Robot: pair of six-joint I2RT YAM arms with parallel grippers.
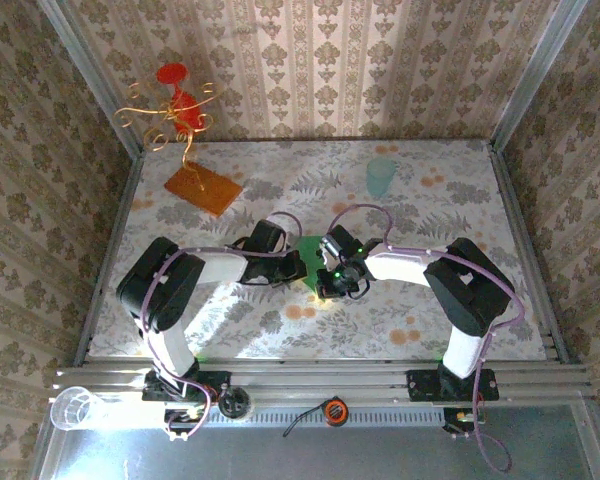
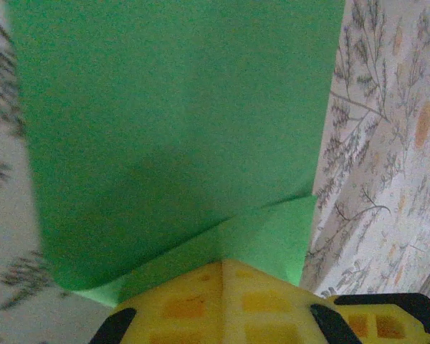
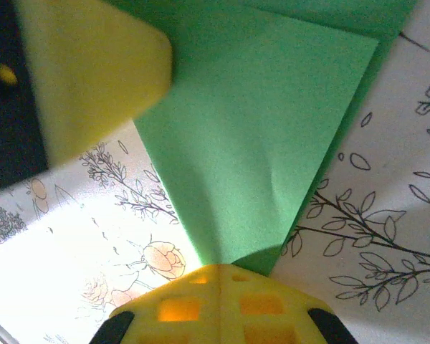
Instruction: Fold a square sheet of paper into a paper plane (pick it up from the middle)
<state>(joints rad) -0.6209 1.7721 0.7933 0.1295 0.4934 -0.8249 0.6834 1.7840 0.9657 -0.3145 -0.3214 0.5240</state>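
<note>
The paper plane (image 1: 308,255) lies flat in the middle of the floral tabletop (image 1: 460,210), a green sheet that is partly folded, between the two arms. The left jaws are pressed together, their yellow fingertips (image 2: 201,301) touching a folded flap at the paper's edge (image 2: 179,129). The right jaws are likewise pressed together, their fingertips (image 3: 193,308) meeting the narrow end of the paper (image 3: 258,129). Whether either pair nips the sheet or only bears down on it, I cannot tell.

An orange-brown board (image 1: 202,188) carrying a gold wire ornament (image 1: 178,105) sits at the far left, and a teal cup (image 1: 381,176) at the far right. On the near rail rests a small orange-and-black tape measure (image 1: 332,410) (any marking is too small to read).
</note>
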